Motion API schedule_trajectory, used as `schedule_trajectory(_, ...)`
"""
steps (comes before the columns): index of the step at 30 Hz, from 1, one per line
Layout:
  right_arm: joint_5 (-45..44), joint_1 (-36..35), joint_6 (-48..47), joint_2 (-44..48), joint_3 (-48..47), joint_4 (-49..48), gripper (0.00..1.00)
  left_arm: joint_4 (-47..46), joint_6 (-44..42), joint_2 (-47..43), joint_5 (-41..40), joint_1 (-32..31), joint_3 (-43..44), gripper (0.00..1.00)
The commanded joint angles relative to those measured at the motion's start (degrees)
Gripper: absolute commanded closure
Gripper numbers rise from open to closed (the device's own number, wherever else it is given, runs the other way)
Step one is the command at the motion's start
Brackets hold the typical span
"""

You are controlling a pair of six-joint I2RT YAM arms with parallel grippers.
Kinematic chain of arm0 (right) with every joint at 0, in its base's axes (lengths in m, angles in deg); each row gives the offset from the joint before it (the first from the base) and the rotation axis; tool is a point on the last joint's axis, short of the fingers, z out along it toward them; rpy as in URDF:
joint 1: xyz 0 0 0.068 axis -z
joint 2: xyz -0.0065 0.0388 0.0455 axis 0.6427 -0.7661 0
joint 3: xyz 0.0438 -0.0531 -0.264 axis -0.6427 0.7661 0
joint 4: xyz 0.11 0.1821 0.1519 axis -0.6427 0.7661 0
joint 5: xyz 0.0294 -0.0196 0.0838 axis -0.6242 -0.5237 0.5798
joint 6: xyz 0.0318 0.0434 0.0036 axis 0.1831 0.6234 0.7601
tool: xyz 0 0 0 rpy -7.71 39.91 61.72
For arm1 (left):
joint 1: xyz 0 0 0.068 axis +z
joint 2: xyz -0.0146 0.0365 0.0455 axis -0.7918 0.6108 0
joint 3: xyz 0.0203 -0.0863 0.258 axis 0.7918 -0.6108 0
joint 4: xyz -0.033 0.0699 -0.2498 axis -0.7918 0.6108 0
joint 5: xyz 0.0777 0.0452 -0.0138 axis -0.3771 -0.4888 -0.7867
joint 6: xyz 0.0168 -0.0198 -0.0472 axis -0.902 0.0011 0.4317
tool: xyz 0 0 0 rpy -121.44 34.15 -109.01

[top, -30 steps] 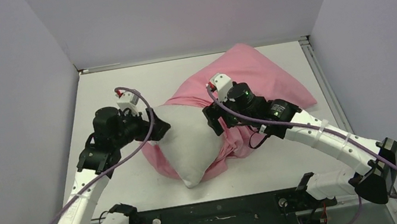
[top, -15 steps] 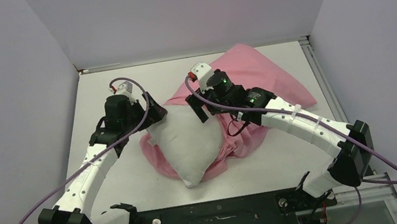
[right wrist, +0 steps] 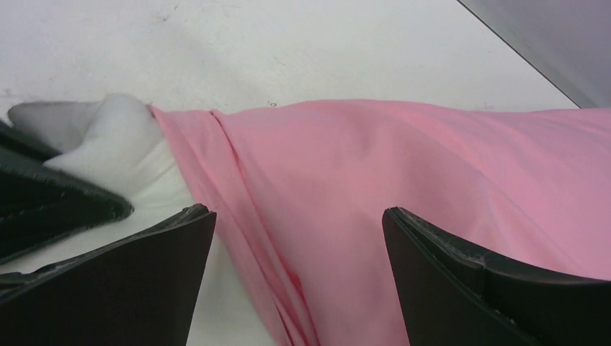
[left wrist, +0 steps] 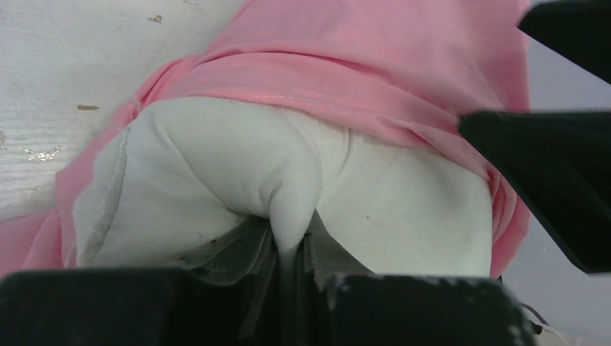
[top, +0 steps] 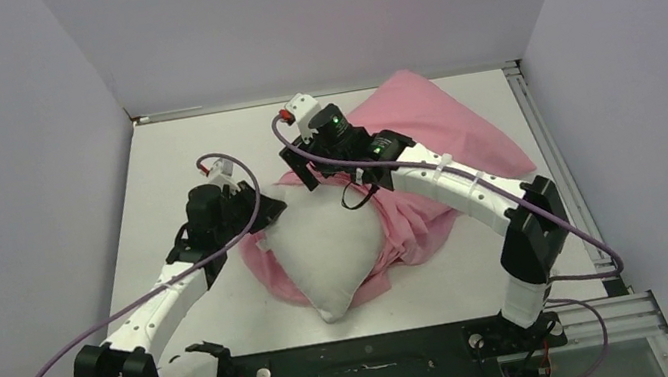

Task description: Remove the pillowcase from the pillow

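The white pillow (top: 325, 251) lies mid-table, its near half bare and its far half inside the pink pillowcase (top: 447, 125), which is bunched round its middle. My left gripper (top: 265, 210) sits at the pillow's left far corner. In the left wrist view it (left wrist: 292, 249) is shut on a fold of the pillow (left wrist: 216, 166), just below the pillowcase hem (left wrist: 360, 65). My right gripper (top: 308, 174) hangs open above the bunched hem. In the right wrist view its jaws (right wrist: 297, 212) stand wide over the pillowcase (right wrist: 403, 158), beside the pillow corner (right wrist: 122, 144).
The white table (top: 192, 150) is boxed in by grey walls on the left, back and right. A metal rail (top: 546, 145) runs along the right edge. The two grippers are close together at the pillow's far end.
My left gripper has closed on the pillow's corner. The right arm has swung left and farther back along the pillowcase hem, staying open.
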Motion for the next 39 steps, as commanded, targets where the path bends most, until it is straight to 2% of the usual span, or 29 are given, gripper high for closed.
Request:
schedule_trajectory(1, 1.3, 0.1, -0.7, -5.2, -7.0, 0.8, 0.1, -1.8, -3.4, -6.1, 0.5, -3.7, -2.0, 1.0)
schedule_trajectory(6, 3.9, 0.0, -2.0, -9.8, -10.2, 3.5, 0.1, 2.1, -7.3, -9.9, -4.0, -7.8, -2.0, 1.0)
schedule_trajectory(11, 4.7, 0.1, -1.8, -13.3, -11.1, 5.8, 0.03, 5.6, -8.5, -11.6, -6.8, -8.8, -1.2, 1.0)
schedule_trajectory(15, 3.0, 0.6, -2.7, -14.9, -11.1, 8.5, 0.23, 9.2, -9.9, -14.0, -9.3, -8.9, 0.5, 1.0)
schedule_trajectory(20, -1.2, 1.6, -2.9, -13.7, -7.6, 9.5, 0.74, 12.9, -11.5, -17.3, -11.5, -8.8, 2.2, 1.0)
schedule_trajectory(22, -2.8, 2.8, -2.7, -12.2, -6.1, 8.7, 0.9, 14.3, -12.1, -18.2, -12.0, -8.7, 3.1, 1.0)
schedule_trajectory(25, -4.3, 5.7, -1.4, -9.3, -4.0, 7.3, 0.95, 16.0, -13.2, -19.3, -12.1, -8.3, 4.3, 1.0)
schedule_trajectory(34, -9.9, 16.7, 5.3, -2.3, 0.2, 4.0, 0.95, 22.4, -16.7, -24.5, -13.0, -5.2, 6.1, 1.0)
schedule_trajectory(39, -9.7, 23.7, 12.7, 0.7, 3.2, 1.5, 0.95, 26.8, -18.4, -25.8, -16.1, -3.0, 6.3, 1.0)
